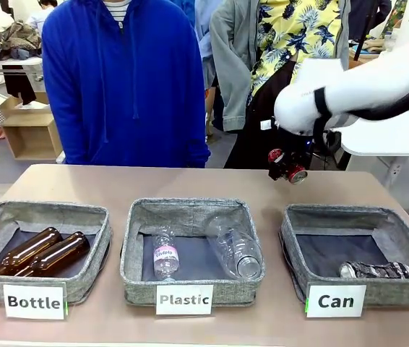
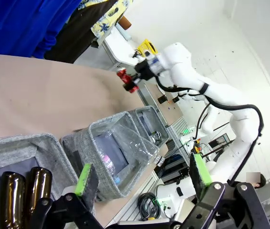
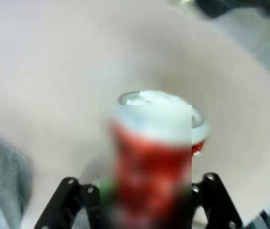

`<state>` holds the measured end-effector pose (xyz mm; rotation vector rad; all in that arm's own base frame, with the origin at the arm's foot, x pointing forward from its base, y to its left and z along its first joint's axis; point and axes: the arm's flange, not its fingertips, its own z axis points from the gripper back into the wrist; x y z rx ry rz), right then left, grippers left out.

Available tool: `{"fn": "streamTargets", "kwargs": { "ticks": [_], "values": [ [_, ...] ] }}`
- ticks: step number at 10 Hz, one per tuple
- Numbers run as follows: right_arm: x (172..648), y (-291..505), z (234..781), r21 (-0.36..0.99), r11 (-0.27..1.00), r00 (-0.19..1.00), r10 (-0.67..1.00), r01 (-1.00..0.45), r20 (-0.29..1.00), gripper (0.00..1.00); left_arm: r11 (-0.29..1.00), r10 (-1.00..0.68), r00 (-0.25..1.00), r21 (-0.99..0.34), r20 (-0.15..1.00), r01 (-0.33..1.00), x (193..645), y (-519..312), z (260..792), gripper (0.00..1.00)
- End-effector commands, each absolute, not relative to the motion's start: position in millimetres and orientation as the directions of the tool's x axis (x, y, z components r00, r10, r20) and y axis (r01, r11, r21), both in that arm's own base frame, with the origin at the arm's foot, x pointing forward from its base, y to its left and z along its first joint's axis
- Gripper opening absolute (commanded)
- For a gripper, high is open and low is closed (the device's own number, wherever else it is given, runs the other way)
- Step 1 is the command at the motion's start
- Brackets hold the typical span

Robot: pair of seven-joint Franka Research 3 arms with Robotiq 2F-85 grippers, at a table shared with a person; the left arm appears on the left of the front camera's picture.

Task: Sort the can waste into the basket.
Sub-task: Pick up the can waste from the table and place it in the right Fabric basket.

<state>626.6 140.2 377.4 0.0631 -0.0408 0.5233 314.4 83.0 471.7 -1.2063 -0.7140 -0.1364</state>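
A crushed red can (image 1: 287,167) hangs in the air over the table's far right, with my right gripper (image 1: 285,163) shut on it. Seen from the right wrist, the red can (image 3: 151,143) is blurred and stands between the black fingers (image 3: 70,198), above bare tabletop. Below and nearer me stands the grey basket (image 1: 298,242) labelled "Can", where a dark black-and-silver can (image 1: 376,270) lies at the front. My left gripper (image 2: 142,174) is open with nothing in it, its green pads (image 2: 83,179) wide apart above the other baskets. From there the red can (image 2: 128,80) shows far off.
The "Bottle" basket (image 1: 45,213) holds two brown glass bottles (image 1: 38,253). Clear plastic bottles (image 1: 233,246) lie in the "Plastic" basket (image 1: 190,210). A person in a blue hoodie (image 1: 125,79) stands at the far side, others behind. Bare table lies between the baskets and the far edge.
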Motion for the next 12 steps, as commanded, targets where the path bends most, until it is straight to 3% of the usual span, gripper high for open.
{"fn": "streamTargets", "kwargs": {
  "ticks": [1,3,6,11,12],
  "values": [
    [541,116,431,0.163,0.662,0.675,0.737,-0.732,0.038,0.0,0.371,0.267,0.779,-0.807,0.567,0.46,310,82,473,1.0],
    [470,99,457,0.229,0.476,0.501,0.863,-0.849,0.063,0.0,0.371,0.267,0.779,-0.807,0.567,0.46,310,82,473,1.0],
    [419,67,440,0.271,0.316,0.348,0.934,-0.909,0.078,0.0,0.371,0.267,0.779,-0.807,0.567,0.46,310,82,473,1.0],
    [415,59,427,0.275,0.318,0.358,0.927,-0.907,0.109,0.0,0.371,0.267,0.779,-0.807,0.567,0.46,310,82,473,1.0],
    [417,59,427,0.281,0.319,0.36,0.927,-0.905,0.108,0.58,0.371,0.267,0.779,-0.807,0.567,0.46,310,82,473,1.0]
  ]
}}
